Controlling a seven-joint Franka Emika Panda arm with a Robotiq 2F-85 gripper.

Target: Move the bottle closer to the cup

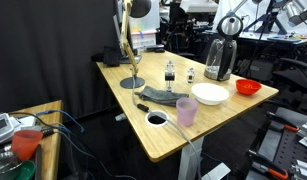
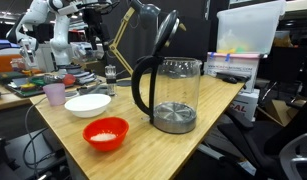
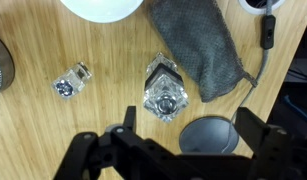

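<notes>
The bottle (image 1: 170,71), small with a dark band, stands on the wooden table near the lamp base. In the wrist view the bottle (image 3: 165,88) is seen from above, just left of a grey cloth. The pale pink cup (image 1: 186,112) stands near the table's front edge, beyond the cloth from the bottle; it also shows in an exterior view (image 2: 55,94). It is out of the wrist view. My gripper (image 3: 188,130) is open and empty, well above the table, with the bottle ahead of its fingers.
A second, paler small bottle (image 3: 71,82) stands beside the first. The grey cloth (image 3: 198,45), round lamp base (image 3: 208,135), white bowl (image 1: 209,94), red bowl (image 1: 248,87) and tall kettle (image 1: 220,58) share the table. A cable runs from the lamp past a grommet (image 1: 156,118).
</notes>
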